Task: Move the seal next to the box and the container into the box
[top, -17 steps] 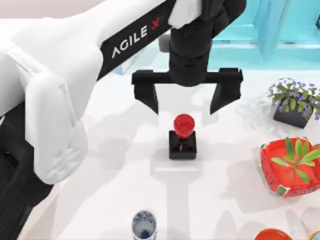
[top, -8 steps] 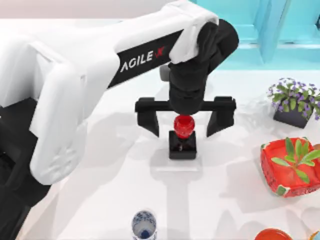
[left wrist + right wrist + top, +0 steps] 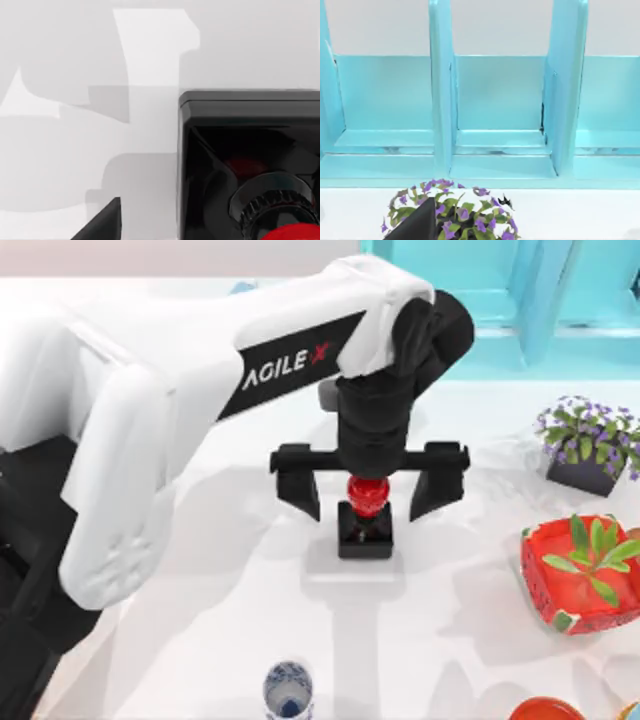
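Item 1. Container: small round cup with a blue-and-white porcelain-like pattern, upright at the near edge of the white surface, well apart from the tool and untouched.

Item 2. Two unrelated pieces at the near right: an orange-red rounded object, partly cut off, and a red square bowl holding a green plant.

Item 3. Seal: stamp with a glossy red round knob on a black square block base, upright at mid-surface. The left wrist view shows the black base close up with the red knob at the frame's edge.

Item 4. Left tool: black two-finger tool on the white AgileX arm, pointing straight down, jaws spread wide and holding nothing. One finger stands to the left of the knob, the other to its right, both apart from it. The seal lies directly beneath, centred in the gap; the closing line runs left to right across the knob. Judgement: the left arm is the nearer one, and a short descent then a close should grip it.

Item 5. Dark pot of purple flowers, far right; also in the right wrist view.

Item 6. Light blue shelving at the rear.
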`<state>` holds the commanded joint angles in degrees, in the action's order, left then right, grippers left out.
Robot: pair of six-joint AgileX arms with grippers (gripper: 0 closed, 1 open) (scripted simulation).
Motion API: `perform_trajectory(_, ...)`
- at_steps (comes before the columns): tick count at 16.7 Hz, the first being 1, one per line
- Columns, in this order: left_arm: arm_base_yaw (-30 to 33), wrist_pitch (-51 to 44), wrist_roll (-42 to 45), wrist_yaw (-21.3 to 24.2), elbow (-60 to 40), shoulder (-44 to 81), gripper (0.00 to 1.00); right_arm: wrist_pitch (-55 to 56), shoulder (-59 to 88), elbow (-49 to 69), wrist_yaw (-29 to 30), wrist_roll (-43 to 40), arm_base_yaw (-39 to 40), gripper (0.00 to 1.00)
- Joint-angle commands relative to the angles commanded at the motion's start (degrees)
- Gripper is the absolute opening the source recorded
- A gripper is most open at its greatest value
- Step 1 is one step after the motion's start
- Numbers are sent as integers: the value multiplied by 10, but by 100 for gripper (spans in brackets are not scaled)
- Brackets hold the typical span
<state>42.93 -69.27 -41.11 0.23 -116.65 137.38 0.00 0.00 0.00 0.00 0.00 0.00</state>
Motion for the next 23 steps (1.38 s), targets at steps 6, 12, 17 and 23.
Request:
perform_trajectory(6,0,0,0,0,0,0,40,0,0,0,0,0,0,100)
perform_trajectory(12,0,0,0,0,0,0,0,0,0,0,0,0,0,100)
perform_trajectory(17,0,0,0,0,0,0,0,0,0,0,0,0,0,100)
perform_trajectory(23,-17,-18,18,0,9,-23,0,0,0,0,0,0,0,100)
